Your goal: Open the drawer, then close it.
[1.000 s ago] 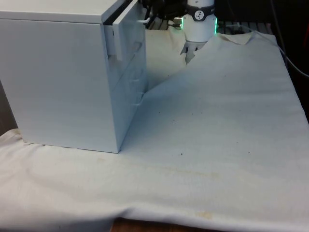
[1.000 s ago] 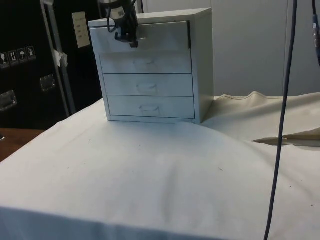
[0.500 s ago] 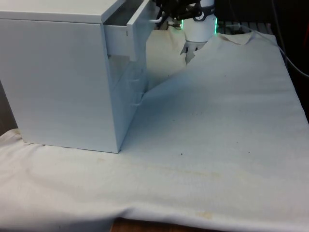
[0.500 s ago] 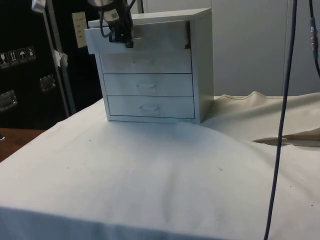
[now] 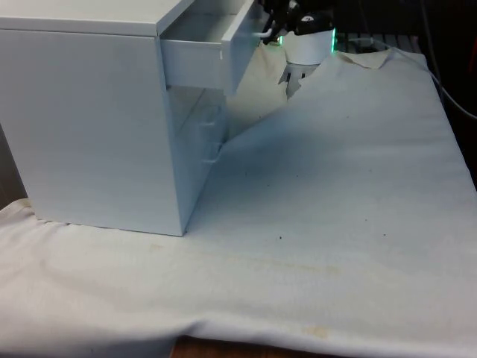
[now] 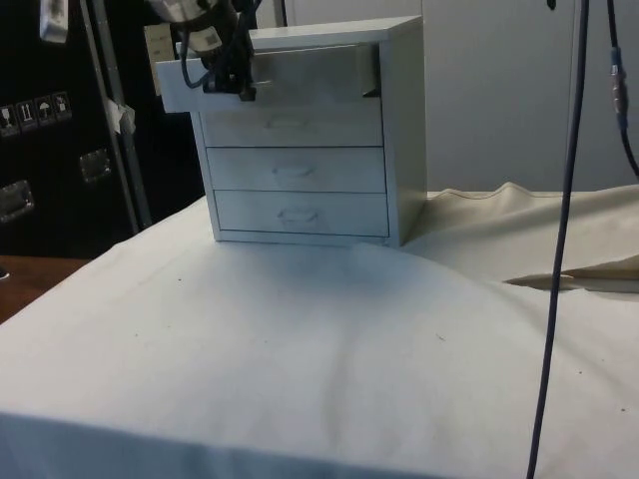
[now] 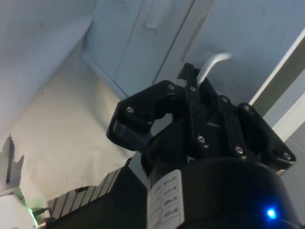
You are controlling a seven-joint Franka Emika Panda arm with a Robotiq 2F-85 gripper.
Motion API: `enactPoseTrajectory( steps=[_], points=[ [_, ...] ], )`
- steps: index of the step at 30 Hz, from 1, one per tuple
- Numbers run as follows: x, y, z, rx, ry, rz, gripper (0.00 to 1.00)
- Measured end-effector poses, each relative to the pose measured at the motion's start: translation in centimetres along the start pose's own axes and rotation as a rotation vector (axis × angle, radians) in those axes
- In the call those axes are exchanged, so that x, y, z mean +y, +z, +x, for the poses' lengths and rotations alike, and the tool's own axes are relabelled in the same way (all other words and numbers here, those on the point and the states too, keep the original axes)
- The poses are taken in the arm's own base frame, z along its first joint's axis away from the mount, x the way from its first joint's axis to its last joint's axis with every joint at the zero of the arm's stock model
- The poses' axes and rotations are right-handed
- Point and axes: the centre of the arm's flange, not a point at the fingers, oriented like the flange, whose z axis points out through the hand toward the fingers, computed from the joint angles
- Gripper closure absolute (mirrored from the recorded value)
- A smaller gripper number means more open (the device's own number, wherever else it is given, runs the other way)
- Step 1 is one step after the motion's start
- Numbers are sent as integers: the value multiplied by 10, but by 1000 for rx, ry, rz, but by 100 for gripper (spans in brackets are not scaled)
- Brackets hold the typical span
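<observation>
The top drawer (image 5: 201,56) slides further out of the chest (image 5: 89,112) — the gripper (image 6: 228,80) pinching its handle (image 7: 212,64).

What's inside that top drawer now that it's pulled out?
Nothing can be made out. The front view shows the top drawer from its side wall, with part of its empty inside in view. In the side view its front panel covers the inside. The pincer is at its handle.

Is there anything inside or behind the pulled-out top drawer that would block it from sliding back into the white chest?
Nothing visible blocks it. The white top drawer sticks out of the white chest of drawers, with the black gripper at its handle. The drawer's inside is partly seen in the front view.
</observation>
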Motion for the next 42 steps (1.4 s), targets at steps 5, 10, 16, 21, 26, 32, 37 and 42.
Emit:
enactPoseTrajectory(
  steps=[5,10,16,21,26,32,37,42],
  points=[
    [-12,-6,-1,-2,10,-7,100],
    [-22,-11,-2,-4,17,-14,100],
    [-32,-17,-1,-5,23,-25,100],
    [-42,-23,-2,-6,28,-34,100],
    [-51,-28,-2,-7,32,-40,100],
    [-61,-34,-2,-8,38,-51,100],
    [-69,-39,-3,-8,41,-57,100],
    [-77,-44,-3,-9,44,-67,100]
  ],
)
